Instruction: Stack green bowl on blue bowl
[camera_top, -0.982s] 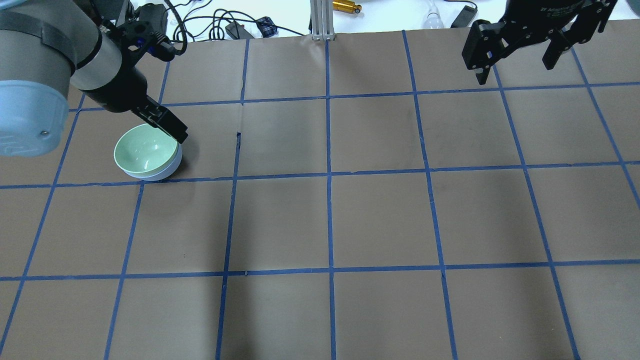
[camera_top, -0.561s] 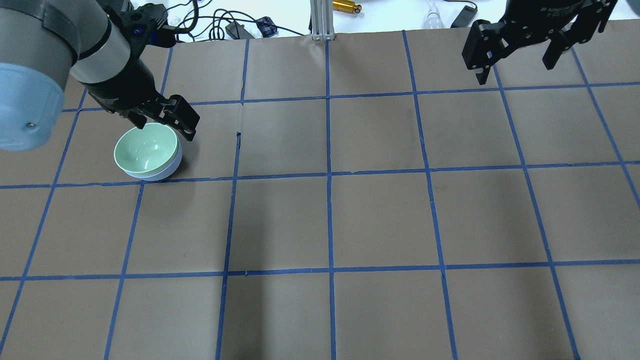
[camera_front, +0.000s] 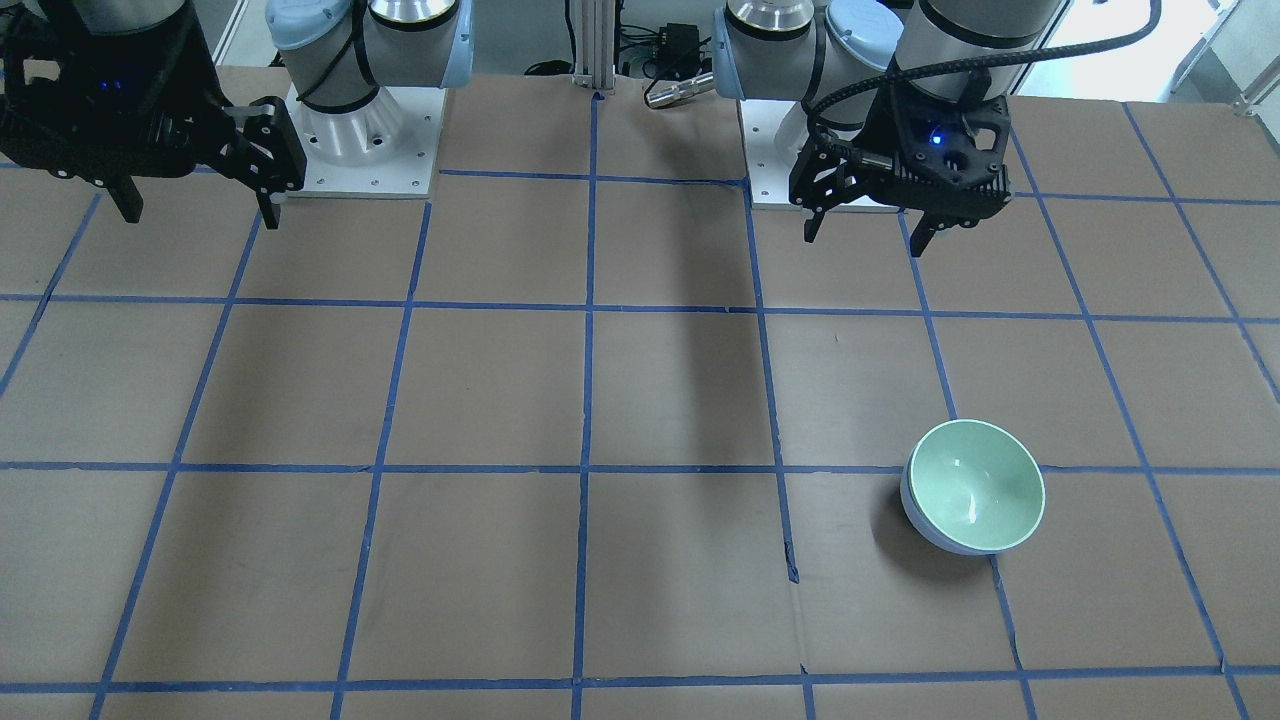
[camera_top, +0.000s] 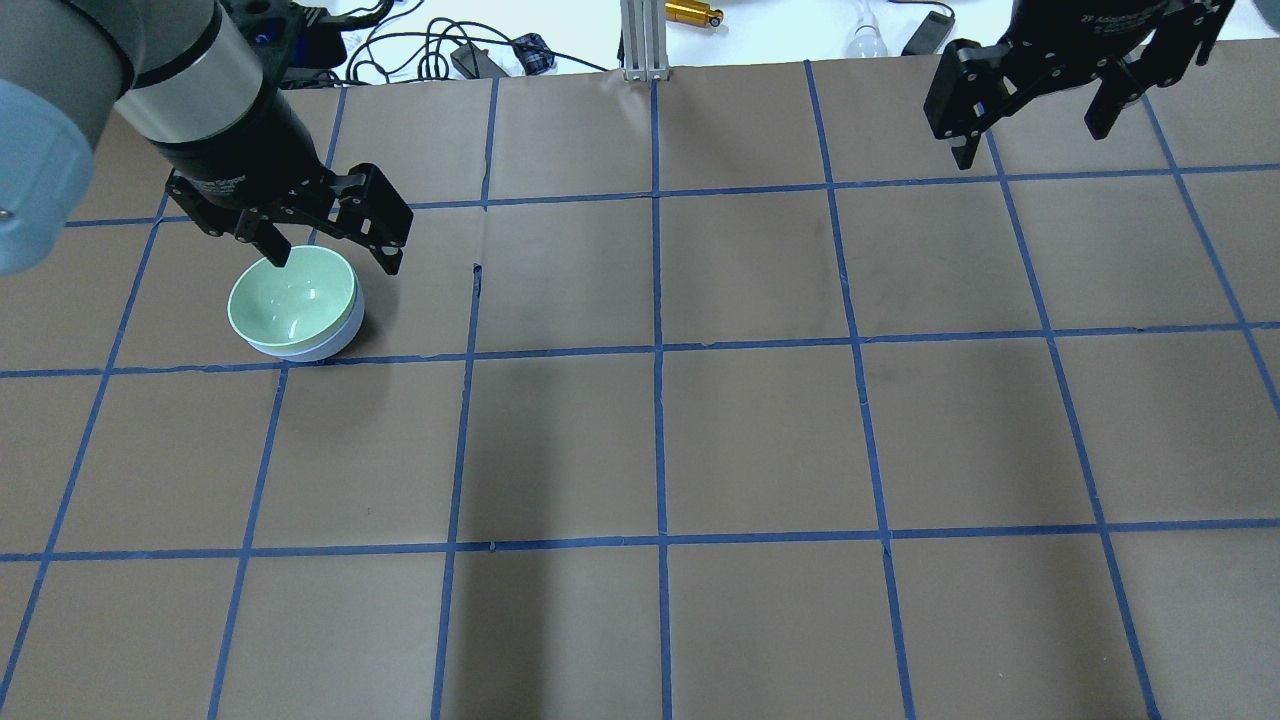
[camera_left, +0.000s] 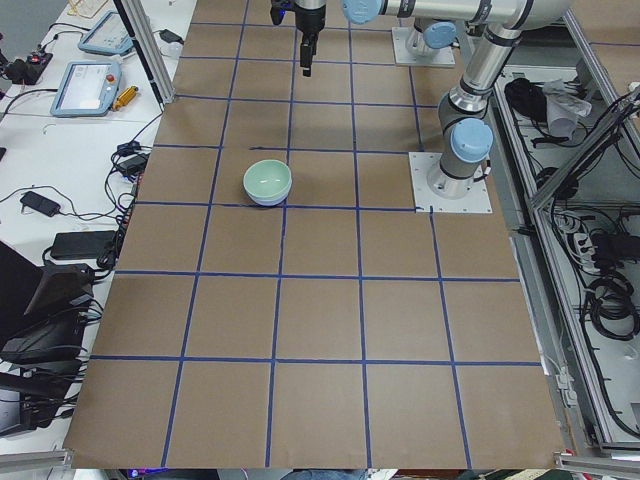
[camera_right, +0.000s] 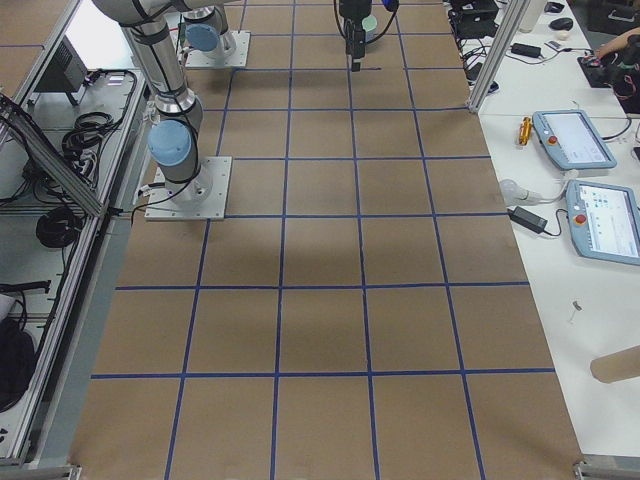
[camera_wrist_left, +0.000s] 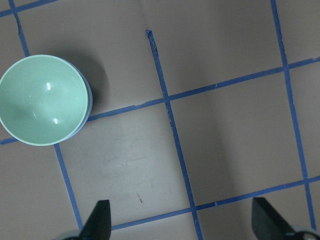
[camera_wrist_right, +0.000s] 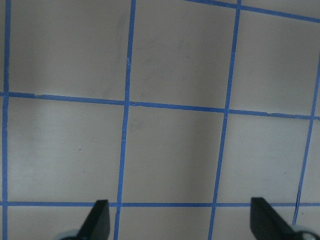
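The green bowl (camera_top: 292, 300) sits nested inside the blue bowl (camera_top: 322, 346) on the table's left side; only the blue bowl's outer wall shows below it. The pair also shows in the front view, green bowl (camera_front: 975, 483) in blue bowl (camera_front: 922, 522), and in the left wrist view (camera_wrist_left: 42, 100). My left gripper (camera_top: 335, 258) is open and empty, raised above the table beside the bowls' far rim and touching neither. My right gripper (camera_top: 1030, 140) is open and empty, high at the far right.
An aluminium post (camera_top: 645, 40), cables (camera_top: 440, 50) and a gold cylinder (camera_top: 693, 13) lie past the table's far edge. A side table with tablets (camera_right: 575, 135) runs along that edge. Blue tape lines grid the brown surface.
My left gripper has swung round at the wrist and drawn up and away from the bowls' rim, its fingers now spread wide. The bowls and the right arm have not moved.
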